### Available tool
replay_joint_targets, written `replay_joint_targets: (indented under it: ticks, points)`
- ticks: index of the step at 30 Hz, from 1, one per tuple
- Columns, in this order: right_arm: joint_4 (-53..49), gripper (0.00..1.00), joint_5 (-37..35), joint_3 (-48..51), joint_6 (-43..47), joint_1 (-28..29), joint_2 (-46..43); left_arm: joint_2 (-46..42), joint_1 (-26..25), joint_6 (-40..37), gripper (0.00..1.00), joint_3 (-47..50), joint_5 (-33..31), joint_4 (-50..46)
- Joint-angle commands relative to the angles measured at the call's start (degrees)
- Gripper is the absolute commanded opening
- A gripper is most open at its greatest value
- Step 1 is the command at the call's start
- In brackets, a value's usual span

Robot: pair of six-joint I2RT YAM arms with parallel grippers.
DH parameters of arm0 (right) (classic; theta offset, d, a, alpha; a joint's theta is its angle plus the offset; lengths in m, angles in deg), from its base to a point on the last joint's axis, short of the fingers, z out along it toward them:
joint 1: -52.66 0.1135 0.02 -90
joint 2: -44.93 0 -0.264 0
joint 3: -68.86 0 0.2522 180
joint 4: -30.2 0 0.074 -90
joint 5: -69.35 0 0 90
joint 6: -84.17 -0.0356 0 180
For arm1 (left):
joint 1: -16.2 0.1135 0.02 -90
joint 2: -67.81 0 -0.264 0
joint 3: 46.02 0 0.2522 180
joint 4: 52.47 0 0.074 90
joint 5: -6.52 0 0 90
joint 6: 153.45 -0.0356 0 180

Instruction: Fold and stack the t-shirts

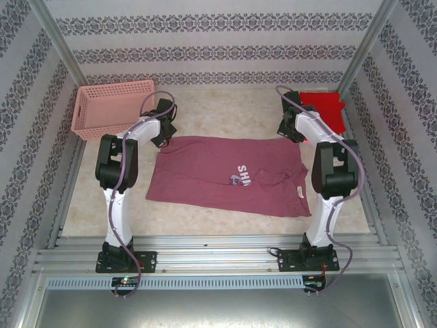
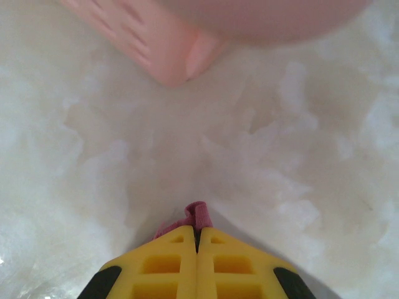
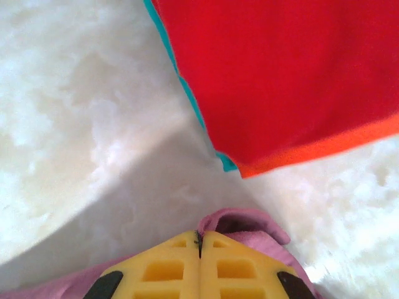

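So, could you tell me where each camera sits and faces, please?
Top external: above, behind the left arm and right arm, looking down at the table.
Left wrist: looks past the shut left gripper toward the pink basket.
Right wrist: past the shut right gripper toward the red t-shirt.
Shared: both wrist views show pinched maroon t-shirt.

Shirt (image 1: 229,176) flat at centre — basket (image 1: 113,106) back-L, folded stack (image 1: 326,109) back-R.

Maroon t-shirt (image 1: 205,174) (white print); red folded shirt (image 1: 324,104); pink lattice basket (image 1: 113,86).
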Motion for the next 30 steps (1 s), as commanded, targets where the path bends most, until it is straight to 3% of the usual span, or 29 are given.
replay_joint_targets:
  ticks: [1,13,30]
  points:
    - [1.96,0.00,-1.96,5.47,1.24,1.02,-5.88,-3.07,0.72,-1.96,0.00,-2.05,1.27,0.90]
    - [4.51,0.00,-1.47,22.00,0.63,2.69,-24.32,-6.62,0.97,-4.56,0.00,-0.09,6.14,4.76]
    - [1.17,0.00,0.12,34.45,-1.82,4.26,-39.79,-16.20,1.15,-11.43,0.00,11.41,10.31,6.96]
